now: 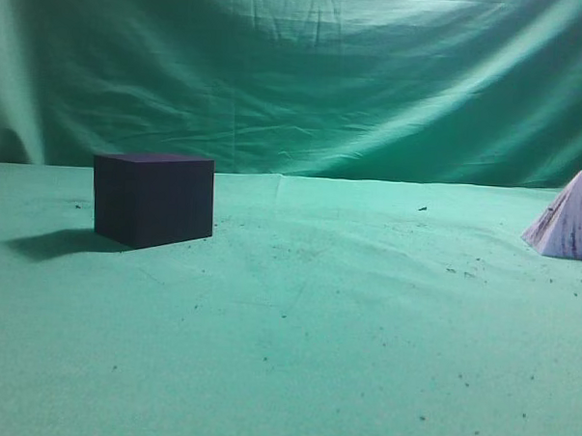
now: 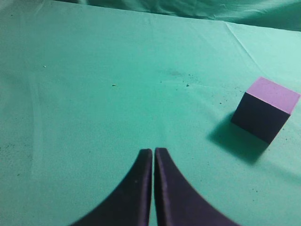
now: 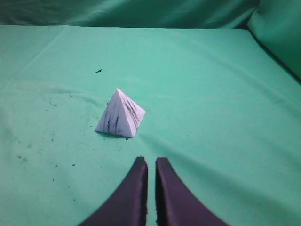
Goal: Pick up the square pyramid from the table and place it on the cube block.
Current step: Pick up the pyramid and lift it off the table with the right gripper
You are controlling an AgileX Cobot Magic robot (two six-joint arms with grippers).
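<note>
Fingers (image 3: 141,176) together, empty; square pyramid (image 3: 120,114) apart from cube block (image 1: 154,198).

In the exterior view we see the square pyramid (image 1: 568,228) cut by the right edge, so its right corner is lost. Neither arm enters this view. In the left wrist view the fingers (image 2: 136,193) of the left gripper (image 2: 154,155) run off the bottom edge; only their tips show. The fingers (image 3: 129,195) of the right gripper (image 3: 151,162) are cropped likewise. The far faces of the cube block (image 1: 153,198) are hidden. The specks on the table (image 1: 314,354) are too small to identify.
</note>
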